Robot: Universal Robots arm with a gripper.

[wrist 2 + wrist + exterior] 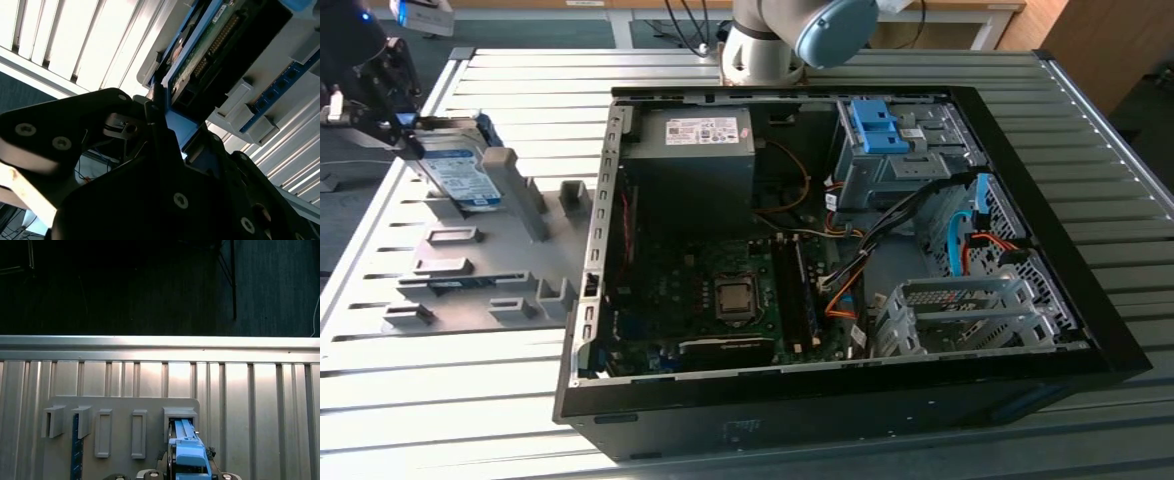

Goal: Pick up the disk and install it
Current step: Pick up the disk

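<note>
No print can be read anywhere. The disk (458,172) carries a white-and-blue label (462,180), and the power supply (694,175) bears a white sticker (703,130). The lettering on both is too small to make out.

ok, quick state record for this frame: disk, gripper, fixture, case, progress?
disk: standing on edge in a slot of the fixture, outside the case
gripper: at the disk's upper end; grasp cannot be told
fixture: grey slotted holder on the slatted table, on the exterior view's left of the case
case: open, lying on its side, motherboard exposed
blue-latched cage: inside the case, far side
progress: disk not yet installed
</note>
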